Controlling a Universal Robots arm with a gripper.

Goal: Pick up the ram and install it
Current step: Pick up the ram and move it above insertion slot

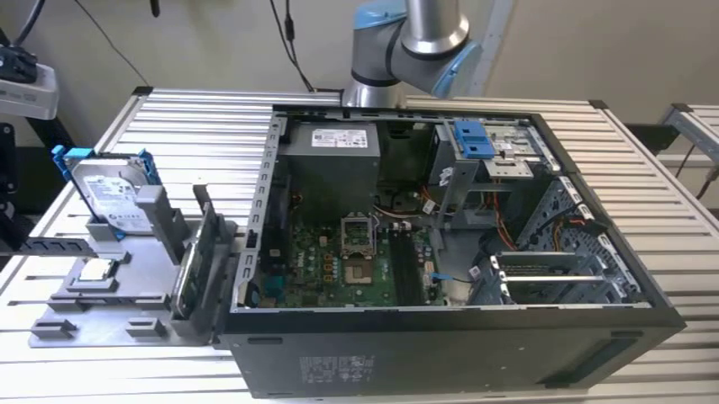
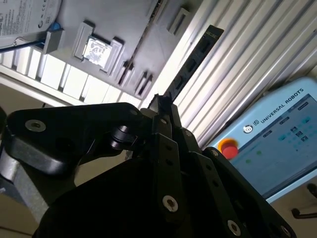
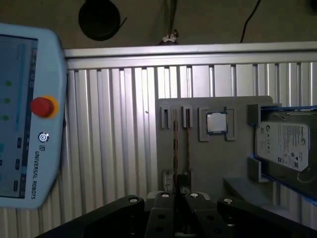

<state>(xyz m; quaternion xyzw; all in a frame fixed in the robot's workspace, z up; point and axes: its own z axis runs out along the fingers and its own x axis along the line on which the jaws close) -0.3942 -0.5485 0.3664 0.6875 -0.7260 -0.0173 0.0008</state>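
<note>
**Ram in transit, wrist and exterior views.** The gripper (image 2: 159, 103) has its fingers (image 2: 164, 141) clenched on the ram (image 2: 190, 64). The ram is a slim dark stick that juts past the fingertips. It appears to hang clear of both the grey holder (image 2: 99, 20) and the ribbed counter (image 2: 237, 59).

**Judged needs of the carry:** the grasp should stay square, with the long edge level and untwisted. The stick should keep well apart from the case wall, so that it can meet the board's memory slots (image 1: 402, 265) parallel and upright.

**Containers:** the holder carries the hard drive (image 1: 113, 195), upright in its blue frame, and the CPU chip (image 1: 96, 269), flat in its recess. The open computer case (image 1: 450, 337) contains the motherboard (image 1: 326, 269), a power supply (image 1: 326, 160) and a blue drive bracket (image 1: 474, 139)
</note>
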